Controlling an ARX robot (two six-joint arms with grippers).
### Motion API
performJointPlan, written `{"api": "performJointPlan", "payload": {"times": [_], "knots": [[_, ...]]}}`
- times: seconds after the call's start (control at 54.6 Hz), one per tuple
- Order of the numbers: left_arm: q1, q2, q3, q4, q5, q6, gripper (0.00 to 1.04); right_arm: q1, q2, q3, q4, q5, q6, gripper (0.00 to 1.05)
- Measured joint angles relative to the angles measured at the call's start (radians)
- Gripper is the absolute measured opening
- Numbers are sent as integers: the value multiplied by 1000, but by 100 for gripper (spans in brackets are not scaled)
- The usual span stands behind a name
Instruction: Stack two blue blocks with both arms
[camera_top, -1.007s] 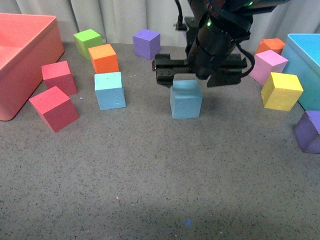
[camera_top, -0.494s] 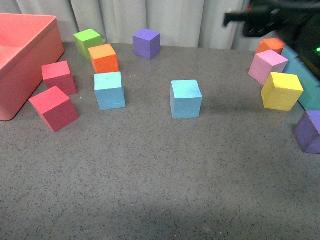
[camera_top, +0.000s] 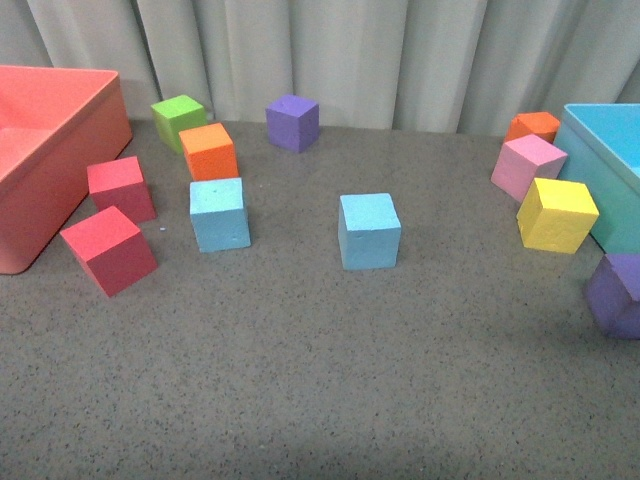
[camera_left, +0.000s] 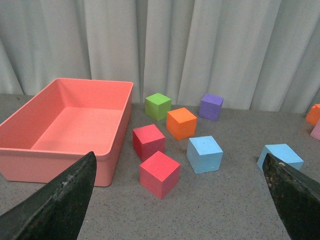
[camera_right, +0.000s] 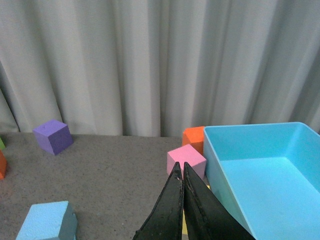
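Blue blocks sit apart and unstacked on the tabletop: the left block nearer the left edge, just beside the orange cube, the middle block about at the centre. The left claw is spread wide and the right claw pressed together, both empty and off the blocks. By my reading the right claw has already let go of the middle block and backed off; stacking is still to come.

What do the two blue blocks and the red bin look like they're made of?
The left blue block and middle blue block look like matte foam: dull, faintly grainy faces, no glare. The red bin looks like moulded plastic: smooth, slightly glossy, thin even walls, rounded rim. Sight alone can't confirm either.
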Motion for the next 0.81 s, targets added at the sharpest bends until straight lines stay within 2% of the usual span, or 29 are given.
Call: {"api": "performJointPlan", "payload": {"times": [0.403,0.458,0.805], "knots": [[0,0,0,0,0,0,98,-73,-325,-198,-143,-72,0,1],[0,0,0,0,0,0,98,-121,-392,-222,-187,-136,0,1],[0,0,0,0,0,0,98,-147,-679,-284,-408,-145,0,1]]}}
